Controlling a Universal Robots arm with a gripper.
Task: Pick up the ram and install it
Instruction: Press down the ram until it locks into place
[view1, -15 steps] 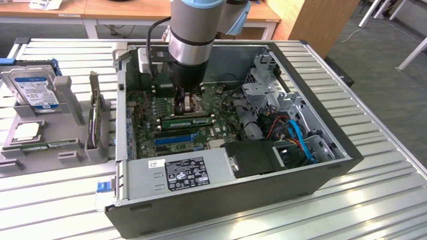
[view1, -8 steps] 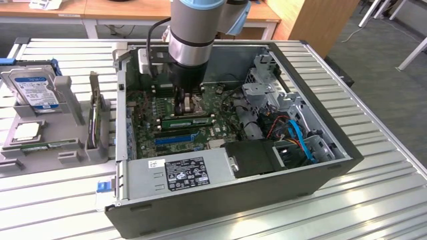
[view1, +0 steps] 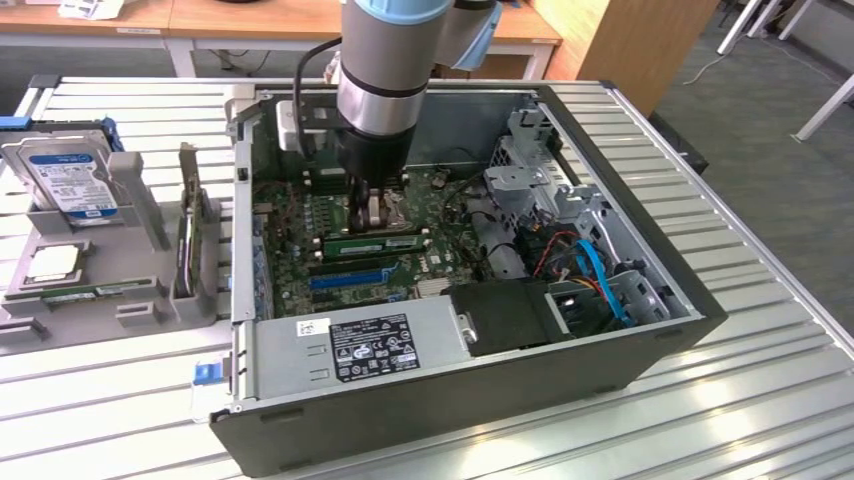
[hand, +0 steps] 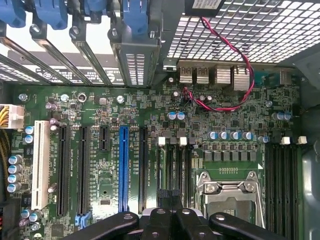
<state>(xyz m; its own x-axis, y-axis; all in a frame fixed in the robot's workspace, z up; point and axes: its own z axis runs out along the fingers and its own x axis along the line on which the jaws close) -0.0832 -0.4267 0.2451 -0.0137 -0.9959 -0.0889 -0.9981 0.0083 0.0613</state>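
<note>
The ram (view1: 100, 291), a thin green stick with white stickers, lies flat in the grey holder (view1: 127, 240) at the exterior view's left, outside the open computer case (view1: 441, 400). My gripper (view1: 366, 225) hangs low over the motherboard inside the case, beside the CPU socket (hand: 230, 200). In the wrist view the gripper (hand: 172, 220) is shut, its dark fingers (hand: 120, 224) drawn together with nothing green between them. Just under the fingertips a second green memory stick (view1: 375, 243) stands on edge in a motherboard slot. The black memory slots (hand: 172, 165) run straight ahead of the fingers.
The holder also carries a silver hard drive (view1: 67, 180), an upright expansion card (view1: 188, 230) and a small square chip (view1: 54, 262). Inside the case are a power supply (view1: 374, 345), a drive cage (view1: 534, 190), red and blue cables (view1: 594, 275) and a blue expansion slot (hand: 123, 165).
</note>
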